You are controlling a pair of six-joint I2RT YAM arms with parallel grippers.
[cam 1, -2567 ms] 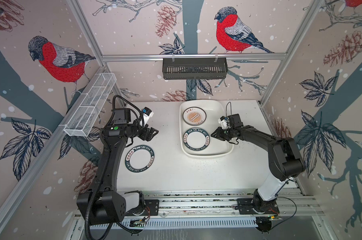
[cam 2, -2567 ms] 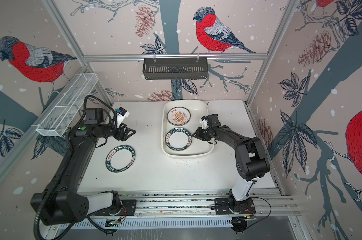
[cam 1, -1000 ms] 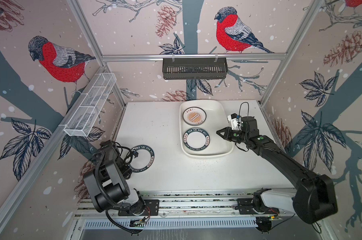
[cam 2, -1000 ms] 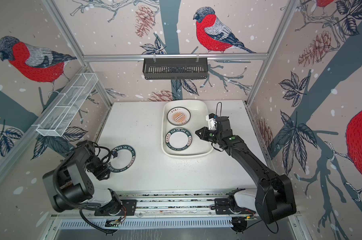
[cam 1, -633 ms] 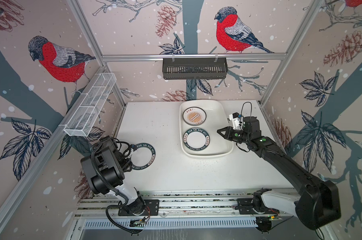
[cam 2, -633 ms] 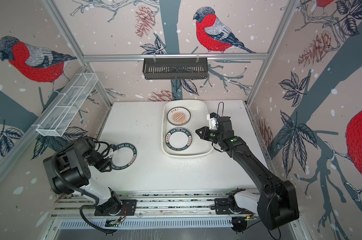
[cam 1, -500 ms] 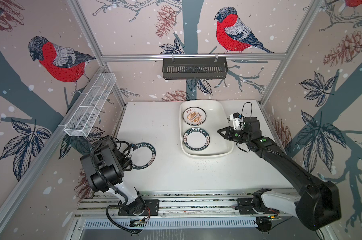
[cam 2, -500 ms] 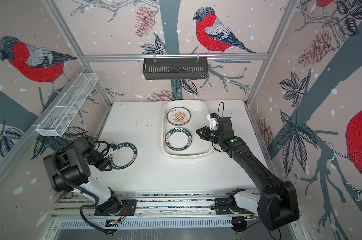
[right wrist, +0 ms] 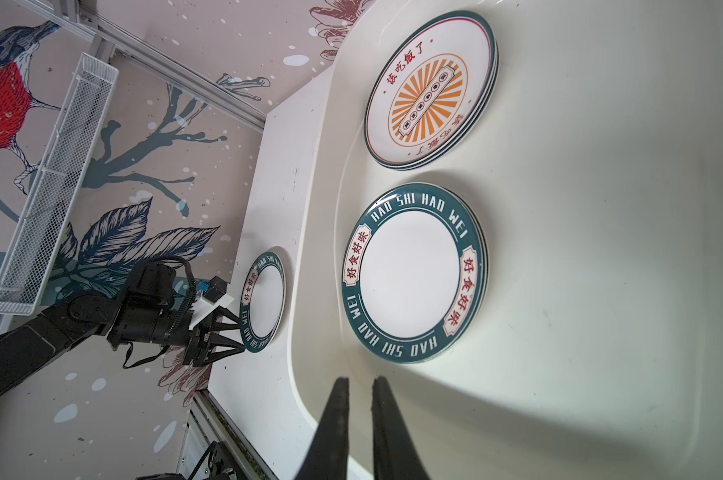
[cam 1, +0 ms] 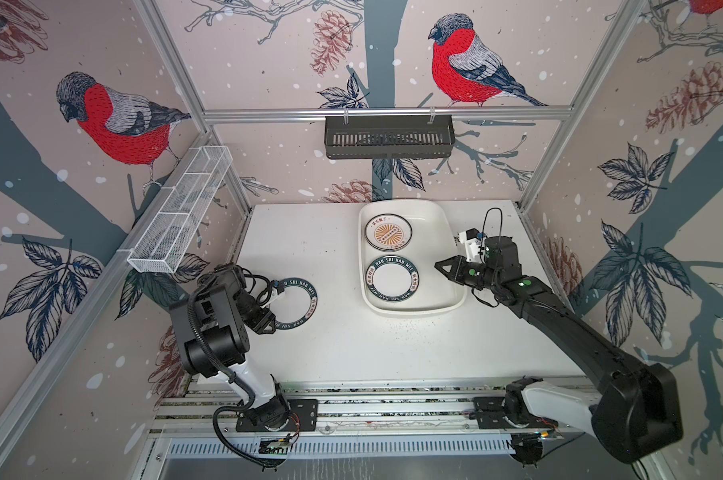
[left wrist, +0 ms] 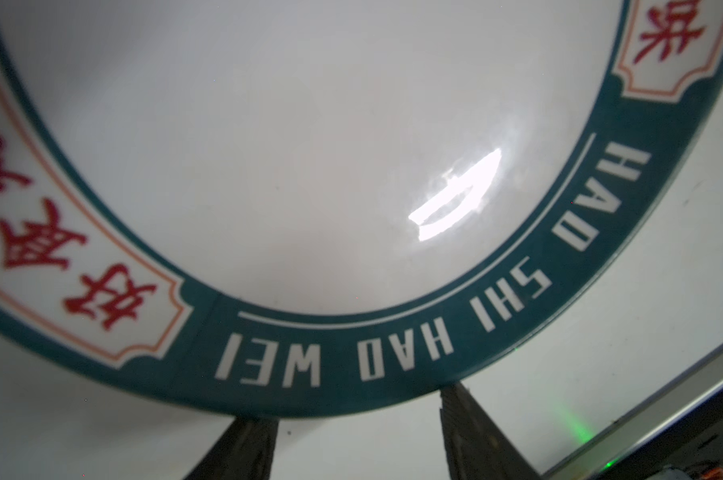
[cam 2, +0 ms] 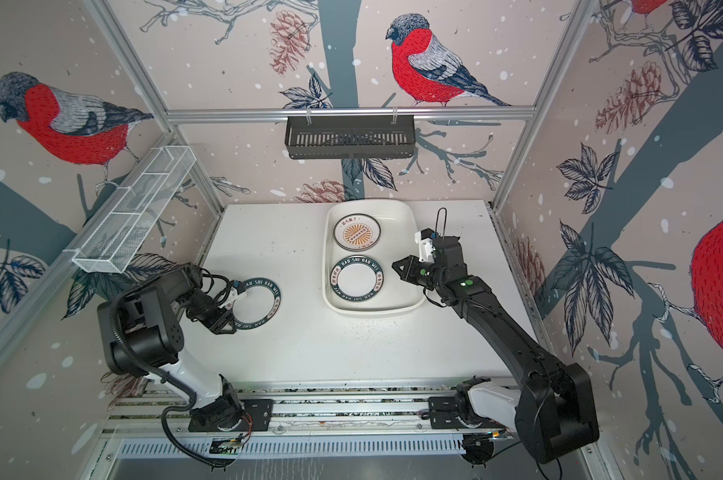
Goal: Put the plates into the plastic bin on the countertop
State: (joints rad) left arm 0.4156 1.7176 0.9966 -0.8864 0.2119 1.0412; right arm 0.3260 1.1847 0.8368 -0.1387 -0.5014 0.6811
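Observation:
One green-rimmed plate (cam 1: 299, 305) (cam 2: 260, 305) lies flat on the countertop (cam 1: 351, 340), left of the plastic bin (cam 1: 447, 232) (cam 2: 413, 224). My left gripper (cam 1: 273, 323) (cam 2: 228, 324) (left wrist: 353, 402) lies low at its near-left rim, open, both fingertips (left wrist: 455, 390) at the rim's edge; nothing is clamped. Inside the bin rest a stack of orange sunburst plates (cam 1: 388, 232) (right wrist: 428, 89) and a stack of green-rimmed ones (cam 1: 394, 277) (right wrist: 411, 272). My right gripper (cam 1: 436, 266) (right wrist: 359, 380) hovers over the bin's right side, shut and empty.
A black slotted basket (cam 1: 388, 141) hangs on the back wall. A white wire-mesh basket (cam 1: 181, 216) juts from the left wall above the left arm. Aluminium rails (cam 1: 351, 407) run along the front edge. Bare countertop lies between the loose plate and the bin.
My left arm has dropped from beside the counter's back left to the loose plate's rim, its jaws narrowing. My right gripper has risen, still over the bin's right side.

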